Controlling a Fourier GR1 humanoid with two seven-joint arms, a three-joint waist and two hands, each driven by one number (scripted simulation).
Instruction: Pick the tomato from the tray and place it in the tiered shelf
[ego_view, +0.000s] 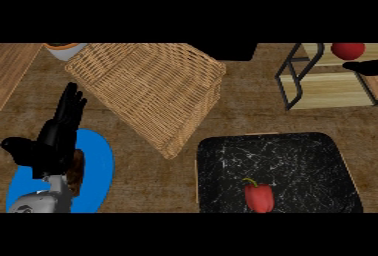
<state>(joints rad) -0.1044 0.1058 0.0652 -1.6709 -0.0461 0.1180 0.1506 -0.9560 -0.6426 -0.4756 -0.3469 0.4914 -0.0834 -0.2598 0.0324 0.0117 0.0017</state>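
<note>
The red tomato (347, 50) sits on the upper wooden tier of the tiered shelf (295, 82) at the far right. Just below the tomato, a small black part of my right hand (363, 67) shows at the view's right edge; the rest is cut off. Whether it touches the tomato I cannot tell. The black marbled tray (295, 155) lies at the lower right and holds a red bell pepper (258, 196). My left hand (59, 132) rests open at the left, fingers up, over a blue plate (100, 172).
A large wicker basket (151, 90) lies tilted in the middle, between the plate and the shelf. A brown object (77, 170) lies on the blue plate beside my left forearm. An orange and white bowl (63, 49) peeks in at the top left.
</note>
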